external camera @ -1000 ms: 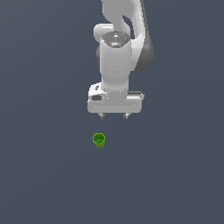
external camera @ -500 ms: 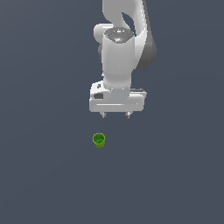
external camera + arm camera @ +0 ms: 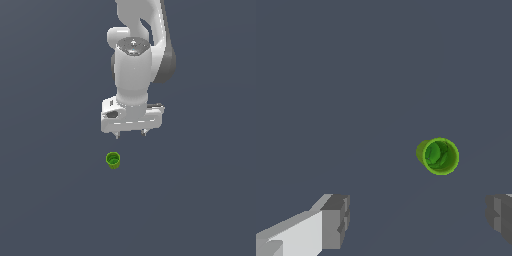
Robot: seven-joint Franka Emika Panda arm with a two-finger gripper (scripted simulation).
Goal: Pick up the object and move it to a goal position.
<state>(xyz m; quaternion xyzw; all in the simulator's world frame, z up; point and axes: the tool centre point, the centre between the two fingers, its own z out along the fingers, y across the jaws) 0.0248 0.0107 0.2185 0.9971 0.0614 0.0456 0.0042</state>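
Between the earlier exterior frames and this one, the green cup keeps its place on the dark grey floor, upright with its open mouth up; only the arm shifts. The gripper shows no clear net sideways drift in the exterior view and appears a little lower, though the lone exterior angle makes the height change hard to judge. It hangs above and beyond the cup, well apart from it, offset toward the exterior view's right. In the wrist view the cup lies ahead of the two fingertips, not yet between them, and the hollow interior is plainly visible. The fingers stand wide apart, holding nothing. The change is small, so the approach stage appears barely begun: the hand must yet be brought over the cup and lowered until the fingers straddle its wall. No goal marker shows in either view. The cup's small size beside the broad white hand suggests that centring will need care.
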